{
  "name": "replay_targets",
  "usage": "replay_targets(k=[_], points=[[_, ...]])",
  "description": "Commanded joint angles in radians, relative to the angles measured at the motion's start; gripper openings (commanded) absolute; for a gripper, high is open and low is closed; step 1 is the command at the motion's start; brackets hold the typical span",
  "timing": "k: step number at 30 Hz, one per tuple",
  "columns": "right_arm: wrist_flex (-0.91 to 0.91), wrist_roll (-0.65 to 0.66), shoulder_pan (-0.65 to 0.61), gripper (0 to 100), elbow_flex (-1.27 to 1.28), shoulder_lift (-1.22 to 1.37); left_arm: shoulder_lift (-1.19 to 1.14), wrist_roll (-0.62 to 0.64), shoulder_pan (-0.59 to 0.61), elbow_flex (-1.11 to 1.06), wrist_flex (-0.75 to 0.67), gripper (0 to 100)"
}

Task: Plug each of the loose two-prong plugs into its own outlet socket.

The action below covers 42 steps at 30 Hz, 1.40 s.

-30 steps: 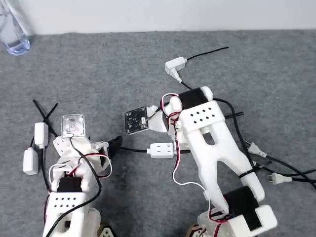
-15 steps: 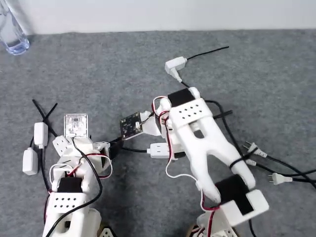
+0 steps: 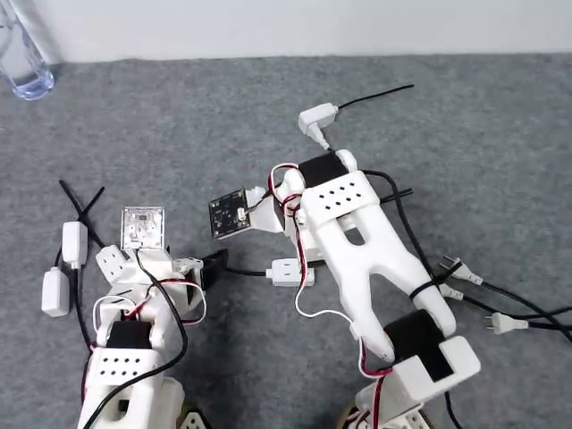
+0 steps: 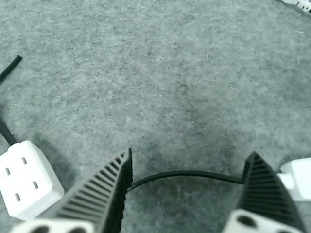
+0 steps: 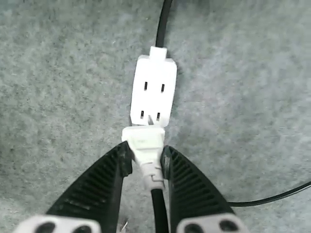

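Plug (image 5: 144,139) is held just above one end of the white outlet socket (image 5: 154,92) at the middle of the grey table (image 3: 179,116); its prongs are not yet seated. Your right gripper (image 5: 146,153) has its jaws clamped on that plug. Your left gripper (image 4: 187,162) hangs with jaws apart over the socket's black cord (image 4: 184,174). Another loose plug (image 3: 500,323) lies well apart.

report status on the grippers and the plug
Right gripper shut on plug, plug just above outlet socket, not yet seated. Left gripper open above black cord.
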<state>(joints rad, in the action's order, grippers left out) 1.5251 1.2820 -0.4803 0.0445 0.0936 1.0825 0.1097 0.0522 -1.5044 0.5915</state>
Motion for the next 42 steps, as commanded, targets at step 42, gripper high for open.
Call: replay_targets(k=[42], points=[[-0.081, 0.060, 0.077, 0.9, -0.066, 0.140, 0.012, -0.008, -0.005, 0.008, -0.026, 34]])
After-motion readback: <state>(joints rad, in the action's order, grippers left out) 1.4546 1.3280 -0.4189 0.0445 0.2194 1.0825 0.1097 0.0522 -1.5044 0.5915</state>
